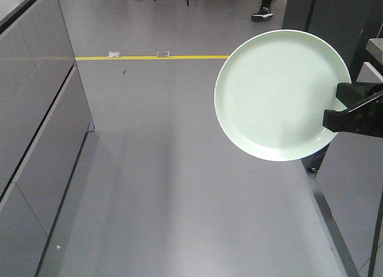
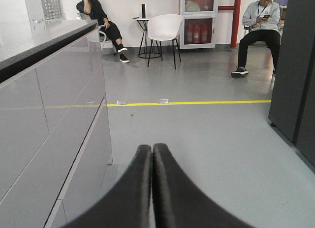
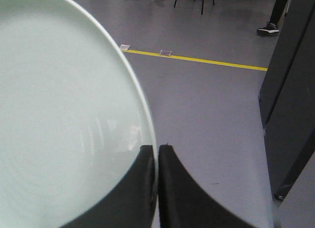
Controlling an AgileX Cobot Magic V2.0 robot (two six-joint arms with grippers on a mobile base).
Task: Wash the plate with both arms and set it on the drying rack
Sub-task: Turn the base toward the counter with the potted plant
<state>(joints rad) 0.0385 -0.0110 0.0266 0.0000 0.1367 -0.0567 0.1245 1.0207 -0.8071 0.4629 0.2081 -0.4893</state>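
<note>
Plate (image 1: 275, 91) held aloft | right fingers (image 3: 187, 193) pinching its rim | left fingers (image 2: 130, 188) clenched, empty

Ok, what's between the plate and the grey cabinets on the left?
Nothing stands there. In the front-facing view, only bare grey floor separates the plate from the cabinets, crossed by a yellow line farther back.

The pale green plate (image 3: 59, 129) fills the left side, its rim pinched between the two black jaws of the right hand (image 3: 157, 148). Beyond lies grey floor (image 3: 206, 119) crossed by a yellow line (image 3: 197, 60).
</note>
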